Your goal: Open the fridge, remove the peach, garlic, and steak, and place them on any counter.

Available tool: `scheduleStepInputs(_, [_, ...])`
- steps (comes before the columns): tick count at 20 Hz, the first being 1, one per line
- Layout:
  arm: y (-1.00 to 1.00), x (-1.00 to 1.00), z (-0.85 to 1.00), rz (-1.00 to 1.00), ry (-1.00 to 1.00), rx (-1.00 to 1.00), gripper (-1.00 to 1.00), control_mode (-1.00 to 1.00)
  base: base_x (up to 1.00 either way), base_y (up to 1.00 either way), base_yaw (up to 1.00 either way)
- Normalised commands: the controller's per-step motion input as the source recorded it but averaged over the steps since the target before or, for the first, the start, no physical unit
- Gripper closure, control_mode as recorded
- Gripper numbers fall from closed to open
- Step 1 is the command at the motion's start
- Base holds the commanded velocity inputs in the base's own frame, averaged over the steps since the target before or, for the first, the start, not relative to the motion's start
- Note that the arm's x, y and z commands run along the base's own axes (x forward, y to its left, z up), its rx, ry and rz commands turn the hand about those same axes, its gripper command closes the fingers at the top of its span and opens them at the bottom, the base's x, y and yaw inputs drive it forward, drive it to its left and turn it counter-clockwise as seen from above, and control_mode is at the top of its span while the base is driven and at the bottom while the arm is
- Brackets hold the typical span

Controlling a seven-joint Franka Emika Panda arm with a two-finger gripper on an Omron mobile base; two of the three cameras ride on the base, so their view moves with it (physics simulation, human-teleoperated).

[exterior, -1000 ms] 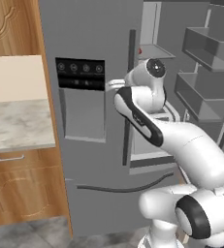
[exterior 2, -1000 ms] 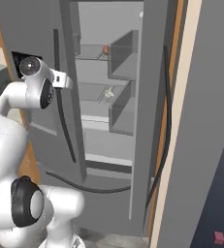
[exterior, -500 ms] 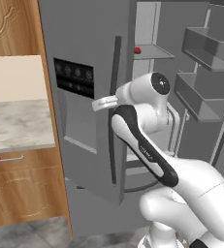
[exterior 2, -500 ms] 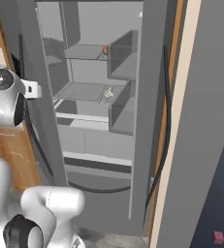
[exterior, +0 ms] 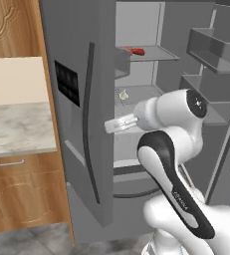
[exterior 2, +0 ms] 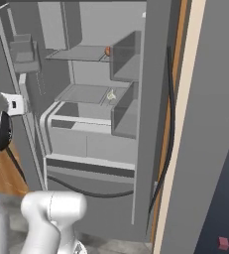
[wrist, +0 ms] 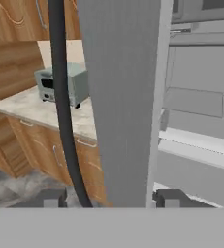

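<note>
The grey fridge (exterior: 156, 30) stands with both doors open. Its left door (exterior: 76, 144) is swung far out, its dark bar handle (exterior: 90, 124) facing left. My gripper (exterior: 108, 126) is at that door's free edge. In the hand view the door edge (wrist: 125, 97) runs up between my spread fingertips (wrist: 50, 198), and the handle (wrist: 60, 97) passes left of it; my gripper (wrist: 112, 198) is open and holds nothing. The red steak (exterior: 135, 50) lies on the upper shelf. The pale garlic (exterior: 123, 94) (exterior 2: 111, 95) sits on the shelf below. The peach is out of view.
Left of the fridge, a marble top (exterior: 17, 129) lies over wooden cabinet doors, with a grey boxy appliance (wrist: 60, 85) on it. The right door's bins (exterior: 213, 50) stick out at the right. A crisper drawer (exterior 2: 86, 144) sits low inside the fridge.
The left door has swung much wider open. My hand followed it leftward, and the jaws, shut before, have spread apart around the door edge.
</note>
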Motion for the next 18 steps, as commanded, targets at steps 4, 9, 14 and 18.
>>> scheduleStepInputs(4, [-0.98, 0.1, 0.14, -0.03, 0.0, 0.04, -1.0, -1.0, 0.0, 0.0, 0.0])
scheduleStepInputs(9, [-0.65, 0.93, 0.01, 0.0, -0.03, 0.21, -1.0, -1.0, 0.0, 0.0, 0.0])
scheduleStepInputs(14, [0.15, 0.8, -0.1, 0.01, 0.0, 0.1, -1.0, -1.0, 0.0, 0.0, 0.0])
scheduleStepInputs(18, [0.45, 0.99, -0.13, 0.05, 0.03, 0.05, -1.0, -1.0, 0.0, 0.0, 0.0])
